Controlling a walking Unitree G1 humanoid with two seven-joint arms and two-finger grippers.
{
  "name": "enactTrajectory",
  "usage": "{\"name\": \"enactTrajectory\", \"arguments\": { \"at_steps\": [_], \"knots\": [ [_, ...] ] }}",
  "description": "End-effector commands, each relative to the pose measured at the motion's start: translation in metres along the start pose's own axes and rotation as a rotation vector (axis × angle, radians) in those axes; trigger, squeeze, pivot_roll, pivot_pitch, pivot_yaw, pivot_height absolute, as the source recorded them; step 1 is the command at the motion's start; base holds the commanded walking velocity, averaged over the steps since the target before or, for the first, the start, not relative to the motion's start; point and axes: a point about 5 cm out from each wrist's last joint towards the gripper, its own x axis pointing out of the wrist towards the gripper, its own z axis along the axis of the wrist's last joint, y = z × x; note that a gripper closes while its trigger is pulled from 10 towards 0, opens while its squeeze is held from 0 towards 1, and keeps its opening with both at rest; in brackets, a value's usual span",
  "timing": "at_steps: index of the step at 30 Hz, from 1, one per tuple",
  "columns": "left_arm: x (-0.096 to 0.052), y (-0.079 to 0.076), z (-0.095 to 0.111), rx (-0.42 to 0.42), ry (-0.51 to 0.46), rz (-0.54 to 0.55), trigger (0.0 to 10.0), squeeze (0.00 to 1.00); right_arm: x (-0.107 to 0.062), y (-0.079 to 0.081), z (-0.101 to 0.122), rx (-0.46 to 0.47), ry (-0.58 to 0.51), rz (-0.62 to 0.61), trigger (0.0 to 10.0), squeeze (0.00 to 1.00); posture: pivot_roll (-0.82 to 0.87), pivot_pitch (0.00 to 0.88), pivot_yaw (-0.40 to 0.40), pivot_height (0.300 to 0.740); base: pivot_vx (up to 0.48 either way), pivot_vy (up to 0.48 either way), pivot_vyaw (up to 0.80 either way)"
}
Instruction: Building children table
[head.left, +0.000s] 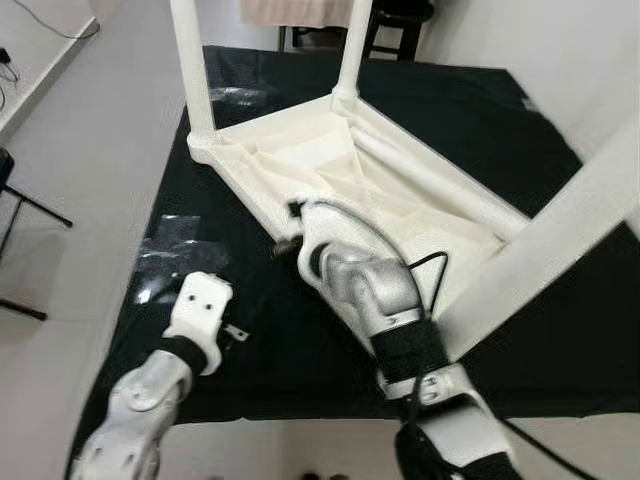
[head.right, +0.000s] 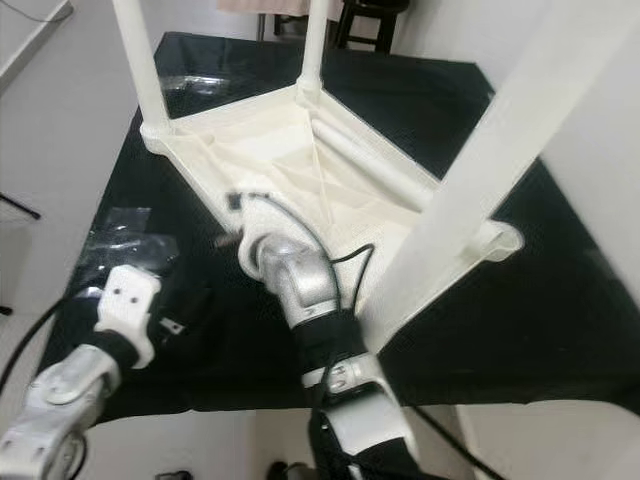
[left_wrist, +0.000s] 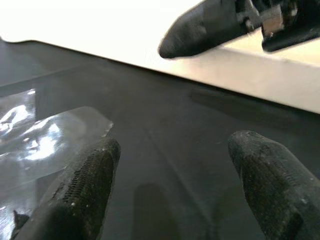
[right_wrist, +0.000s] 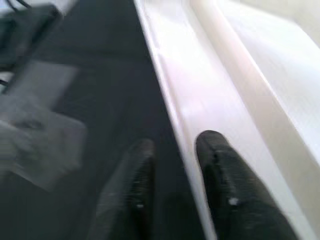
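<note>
A white children's table (head.left: 245, 185) lies upside down on a black cloth (head.left: 260, 350), its legs (head.left: 195, 70) pointing up; one leg (head.left: 560, 235) crosses close in front of me at the right. My right gripper (right_wrist: 177, 142) is at the table's near left rim (right_wrist: 175, 75), open by a narrow gap, one finger (right_wrist: 215, 165) over the rim, the other over the cloth. Left of it, my left gripper (left_wrist: 175, 145) hovers low over the cloth, open and empty, pointing toward that rim (left_wrist: 260, 75).
Clear plastic bags (head.left: 170, 250) lie on the cloth beside the left gripper. The cloth ends at pale floor on the left (head.left: 70, 150) and near my feet. A dark stool (head.left: 395, 25) stands behind the table; thin black stand legs (head.left: 25, 205) are at far left.
</note>
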Motion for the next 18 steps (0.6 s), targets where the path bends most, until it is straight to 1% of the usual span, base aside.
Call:
{"name": "enactTrajectory", "arguments": {
  "at_steps": [1,2,4,5,6,7,8,9,10,11,12,16,17,18],
  "knots": [
    [-0.001,-0.003,-0.002,0.000,0.015,-0.004,10.0,0.00,0.001,0.029,0.003,0.074,-0.058,0.111,10.0,1.00,0.11,0.219,-0.151,0.740,0.000,0.000,0.00],
    [-0.001,-0.002,-0.002,-0.001,0.015,-0.002,10.0,0.00,-0.004,0.030,0.008,0.074,-0.119,0.153,10.0,1.00,0.10,0.218,-0.150,0.740,0.000,0.000,0.00],
    [-0.001,-0.002,-0.002,-0.001,0.015,-0.002,10.0,0.00,-0.004,0.030,0.008,0.074,-0.119,0.153,10.0,1.00,0.10,0.218,-0.150,0.740,0.000,0.000,0.00],
    [-0.001,-0.002,-0.002,-0.001,0.015,0.000,10.0,0.00,-0.009,0.030,0.011,0.076,-0.160,0.187,10.0,1.00,0.10,0.219,-0.148,0.740,0.000,0.000,0.00],
    [-0.001,-0.002,-0.002,-0.001,0.015,0.000,10.0,0.00,-0.009,0.030,0.011,0.076,-0.160,0.187,10.0,1.00,0.10,0.219,-0.148,0.740,0.000,0.000,0.00],
    [-0.001,0.001,-0.003,-0.002,0.021,0.014,10.0,0.00,-0.022,0.033,0.013,0.070,-0.227,0.301,10.0,1.00,0.10,0.219,-0.146,0.740,0.000,0.000,0.00],
    [-0.001,0.001,-0.003,-0.002,0.021,0.014,10.0,0.00,-0.022,0.033,0.013,0.070,-0.227,0.301,10.0,1.00,0.10,0.219,-0.146,0.740,0.000,0.000,0.00],
    [-0.001,0.003,-0.003,0.008,0.022,0.024,10.0,0.00,-0.027,0.033,0.011,0.074,-0.243,0.347,10.0,0.92,0.10,0.218,-0.145,0.740,0.000,0.330,0.00],
    [-0.002,0.006,-0.004,0.019,0.025,0.044,10.0,0.00,-0.032,0.032,0.009,0.072,-0.269,0.393,10.0,0.04,0.10,0.220,-0.143,0.740,0.000,0.480,0.00],
    [-0.002,0.010,-0.004,0.026,0.026,0.058,10.0,0.00,-0.036,0.031,0.006,0.072,-0.285,0.418,10.0,0.00,0.10,0.220,-0.143,0.740,0.000,0.480,0.00],
    [-0.002,0.010,-0.004,0.026,0.026,0.058,10.0,0.00,-0.036,0.031,0.006,0.072,-0.285,0.418,10.0,0.00,0.10,0.220,-0.143,0.740,0.000,0.480,0.00],
    [-0.005,0.020,-0.004,0.036,0.031,0.091,10.0,0.00,-0.056,0.016,-0.008,0.066,-0.337,0.515,10.0,0.00,0.10,0.219,-0.137,0.740,0.000,0.480,0.00],
    [-0.005,0.020,-0.004,0.036,0.031,0.091,10.0,0.00,-0.056,0.016,-0.008,0.066,-0.337,0.515,10.0,0.00,0.10,0.219,-0.137,0.740,0.000,0.480,0.00],
    [-0.006,0.020,-0.004,0.035,0.031,0.095,10.0,0.00,-0.060,0.014,-0.011,0.062,-0.344,0.536,10.0,0.00,0.10,0.219,-0.137,0.740,0.000,0.480,0.00]
  ]
}}
